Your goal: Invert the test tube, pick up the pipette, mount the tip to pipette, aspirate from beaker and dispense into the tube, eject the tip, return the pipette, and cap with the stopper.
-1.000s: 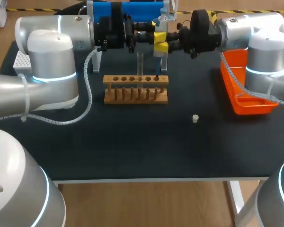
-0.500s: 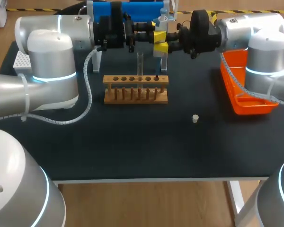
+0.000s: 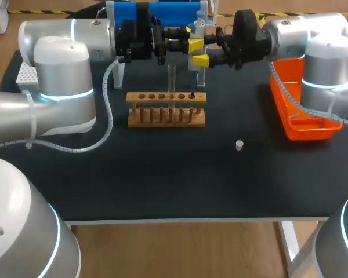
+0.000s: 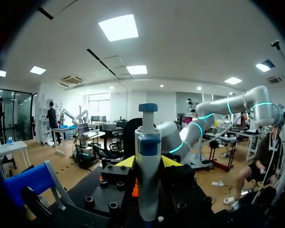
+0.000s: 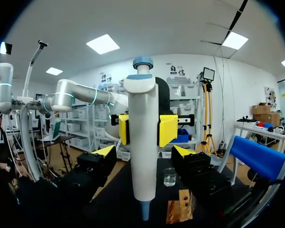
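As tip box (image 3: 25,75) sits at far left with no arm near it, step in hand reads as pipette pickup, with tip mounting next.

Left gripper (image 4: 147,164): fingers clamped on pipette (image 5: 141,95), held upright at upper centre, beyond rack (image 3: 166,110) with tube (image 3: 171,78) standing in it.

Right gripper (image 5: 143,152): fingers spread either side of pipette, not touching.

Next move likely needs right to back clear and left to carry pipette over tip box, then press down squarely.

Stopper (image 3: 239,145) lies loose right of centre; tray (image 3: 301,116) at right.

Table (image 3: 162,174): dark, matte.

A black table (image 3: 162,185) stands on wood-toned floor (image 3: 185,249).
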### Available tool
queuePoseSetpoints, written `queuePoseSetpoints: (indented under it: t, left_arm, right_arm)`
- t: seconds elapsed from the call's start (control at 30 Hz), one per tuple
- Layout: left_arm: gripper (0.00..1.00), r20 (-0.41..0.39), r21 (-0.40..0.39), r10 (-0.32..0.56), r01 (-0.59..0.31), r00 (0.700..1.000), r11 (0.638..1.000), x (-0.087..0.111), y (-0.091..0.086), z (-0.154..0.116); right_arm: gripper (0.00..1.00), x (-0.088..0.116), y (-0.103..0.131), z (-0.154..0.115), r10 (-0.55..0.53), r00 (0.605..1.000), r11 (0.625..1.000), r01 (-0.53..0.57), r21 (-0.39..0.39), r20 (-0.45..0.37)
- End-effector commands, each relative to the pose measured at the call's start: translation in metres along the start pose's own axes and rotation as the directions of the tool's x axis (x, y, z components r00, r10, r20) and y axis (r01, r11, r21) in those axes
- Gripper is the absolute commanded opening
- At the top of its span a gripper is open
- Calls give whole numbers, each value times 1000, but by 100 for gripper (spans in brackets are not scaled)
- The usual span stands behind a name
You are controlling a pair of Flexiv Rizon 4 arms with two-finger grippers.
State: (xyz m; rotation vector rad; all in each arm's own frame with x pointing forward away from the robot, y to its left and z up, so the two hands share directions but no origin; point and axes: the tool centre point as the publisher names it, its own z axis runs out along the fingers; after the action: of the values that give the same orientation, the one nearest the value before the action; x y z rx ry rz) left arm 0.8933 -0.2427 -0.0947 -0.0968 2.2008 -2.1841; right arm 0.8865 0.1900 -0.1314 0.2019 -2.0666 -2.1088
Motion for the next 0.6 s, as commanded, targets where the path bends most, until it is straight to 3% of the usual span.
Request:
queuePoseSetpoints:
  t: [0.03, 0.6]
  left_arm:
    - [0, -1, -1, -1, 1, 1000, 1000, -1, -1, 0]
    - [0, -1, -1, -1, 1, 1000, 1000, -1, -1, 0]
  right_arm:
    - [100, 4, 2, -9, -1, 1000, 1000, 1, -2, -4]
    - [100, -7, 2, -64, -9, 996, 1000, 9, 1, 89]
